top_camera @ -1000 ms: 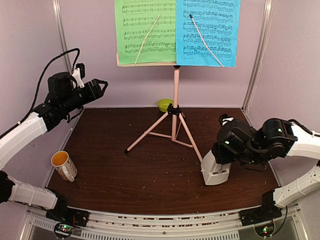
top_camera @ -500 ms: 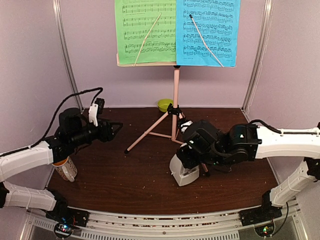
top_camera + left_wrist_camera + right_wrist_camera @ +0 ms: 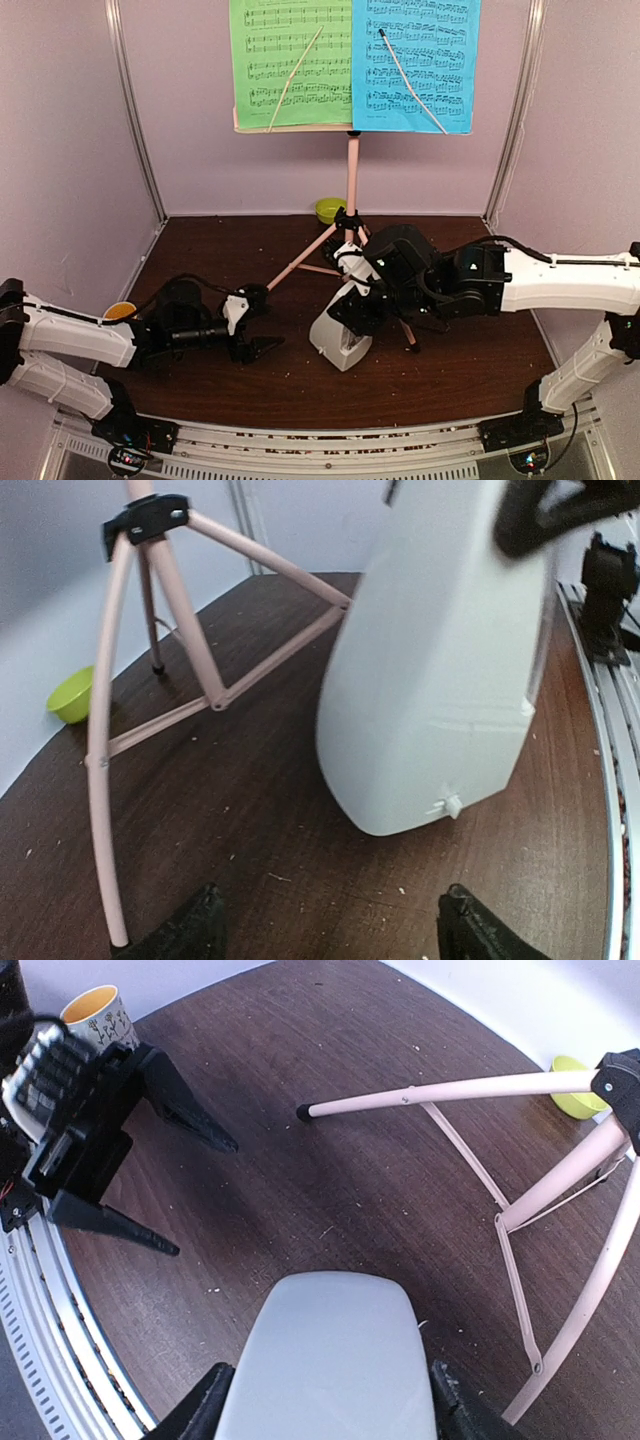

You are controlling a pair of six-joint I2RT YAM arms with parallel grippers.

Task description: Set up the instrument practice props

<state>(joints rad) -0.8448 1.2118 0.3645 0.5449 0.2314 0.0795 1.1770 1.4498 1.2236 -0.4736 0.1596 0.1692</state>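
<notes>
The pink tripod music stand (image 3: 351, 190) stands at the back middle with a green sheet (image 3: 290, 62) and a blue sheet (image 3: 415, 62) on its desk. My right gripper (image 3: 352, 318) is shut on the pale metronome (image 3: 340, 335) and holds it tilted just above the table's middle. The metronome fills the lower middle of the right wrist view (image 3: 330, 1360) and shows in the left wrist view (image 3: 440, 670). My left gripper (image 3: 262, 320) is open and empty, low over the table, just left of the metronome. The stand's legs show in the left wrist view (image 3: 110, 730).
A lime-green bowl (image 3: 329, 209) sits behind the stand by the back wall. A white mug with orange inside (image 3: 119, 311) is at the left edge, partly hidden by my left arm. The stand's tripod legs (image 3: 520, 1200) spread right behind the metronome.
My right gripper has carried the metronome further left and tilted it. My left arm has dropped low and reached right, its open gripper now close beside the metronome.
</notes>
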